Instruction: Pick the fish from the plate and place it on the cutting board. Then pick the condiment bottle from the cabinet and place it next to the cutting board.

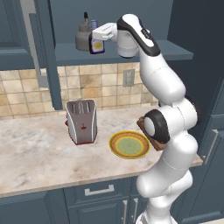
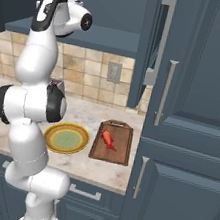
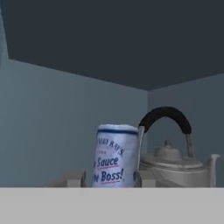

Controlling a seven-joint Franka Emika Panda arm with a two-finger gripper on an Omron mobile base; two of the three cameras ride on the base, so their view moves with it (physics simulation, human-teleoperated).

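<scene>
Condiment bottle (image 1: 97, 45) gripped between claw (image 1: 94, 36) fingers

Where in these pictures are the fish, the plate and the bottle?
fish (image 2: 108, 139): right base view, mid-body, lying on the board.
plate (image 1: 129, 144): left base view, pale green centre.
bottle (image 1: 97, 45): left base view, yellow label, on the cabinet shelf.

We count one fish (image 2: 108, 139), one cutting board (image 2: 117, 154), one plate (image 1: 129, 145), one toaster (image 1: 81, 121), one condiment bottle (image 1: 96, 45), one kettle (image 1: 82, 38).
</scene>
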